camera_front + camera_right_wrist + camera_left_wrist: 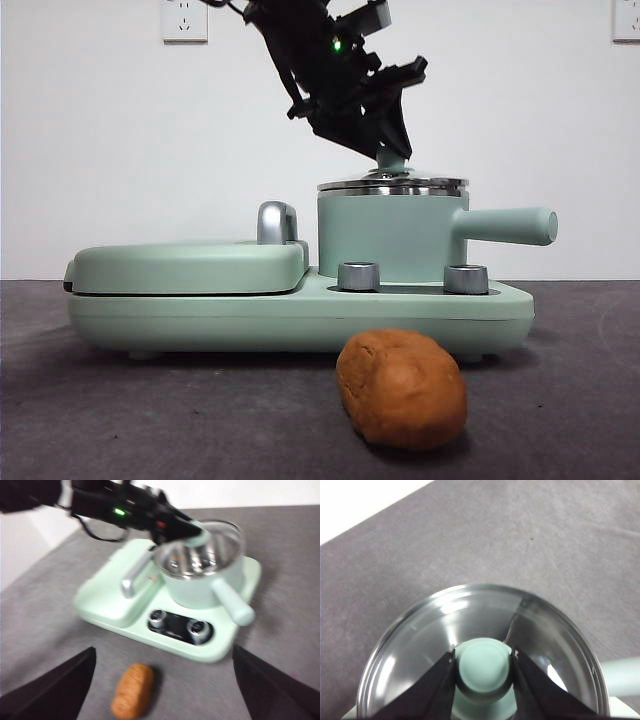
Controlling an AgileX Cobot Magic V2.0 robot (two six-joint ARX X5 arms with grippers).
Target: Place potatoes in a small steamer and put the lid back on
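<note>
The small steamer (pixel 385 238) stands on the right side of a mint-green cooker base, its handle (pixel 508 225) pointing right. The lid (pixel 392 185) rests on its rim. My left gripper (pixel 390 152) comes down from above and is shut on the lid's green knob (pixel 483 670), one jaw on each side. The potato (pixel 402 388) lies on the dark table in front of the base, apart from both grippers. In the right wrist view my right gripper (pixel 163 650) hangs open above the table, back from the potato (pixel 133 690) and the steamer (pixel 200 587).
A closed flat griddle (pixel 190 265) with a chrome handle (pixel 276 222) takes up the left half of the base. Two silver dials (pixel 360 276) sit on the base's front edge (pixel 300 320). A white wall stands behind.
</note>
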